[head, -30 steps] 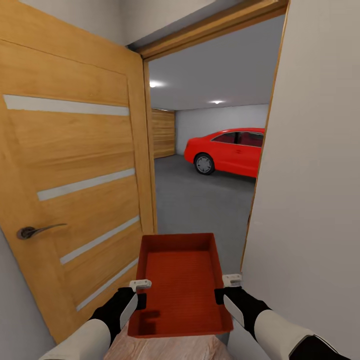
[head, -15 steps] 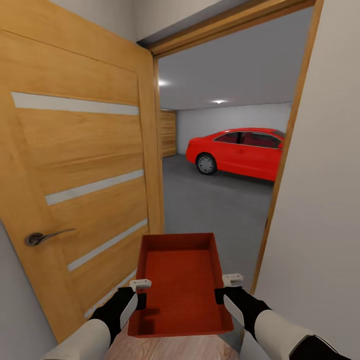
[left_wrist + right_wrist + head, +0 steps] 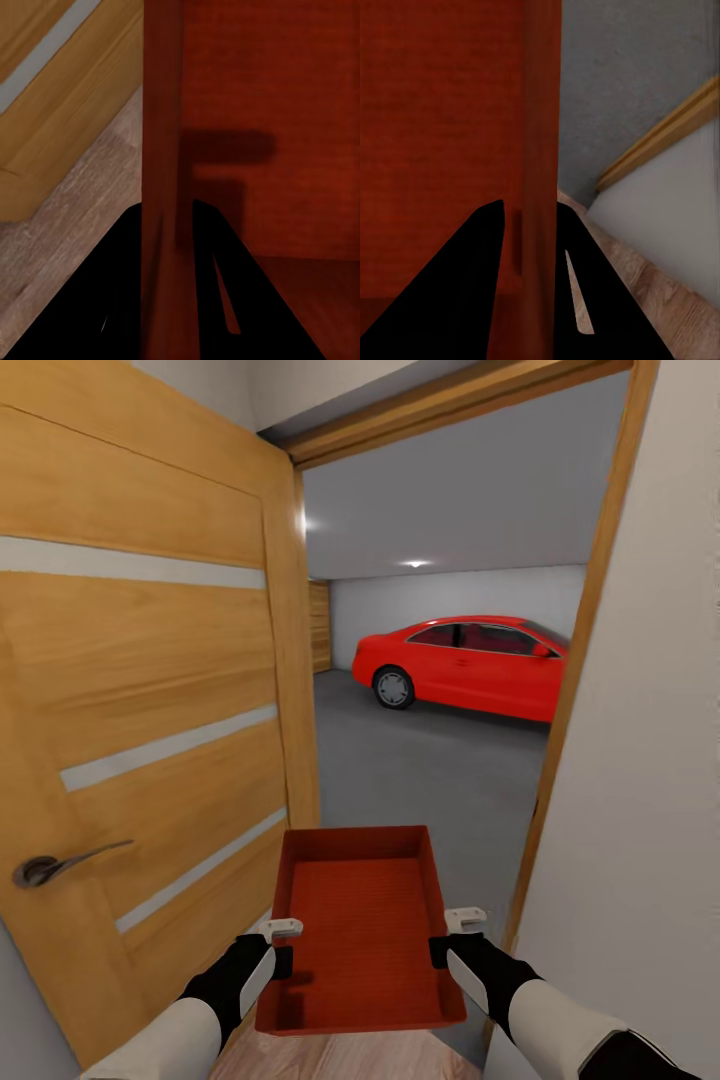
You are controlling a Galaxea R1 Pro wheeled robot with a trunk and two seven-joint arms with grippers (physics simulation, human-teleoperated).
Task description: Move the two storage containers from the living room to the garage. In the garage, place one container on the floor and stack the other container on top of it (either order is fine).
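Note:
I hold one orange-red storage container (image 3: 362,920) level in front of me, open side up and empty. My left gripper (image 3: 281,945) is shut on its left wall (image 3: 161,150), my right gripper (image 3: 452,936) on its right wall (image 3: 540,135). In both wrist views the dark fingers pinch the thin wall between them. Ahead, through the doorway, lies the garage with its dark grey concrete floor (image 3: 420,760) and grey-white walls. Light wood plank flooring (image 3: 330,1060) shows under the container.
An open wooden door (image 3: 140,740) with a metal handle (image 3: 55,863) stands close on my left. The door frame post (image 3: 570,690) and a white wall (image 3: 640,810) are close on my right. A red car (image 3: 465,665) is parked in the garage.
The view has advanced and swung slightly: the door looms larger on the left and more of the garage and car shows. Container and both grips are unchanged.

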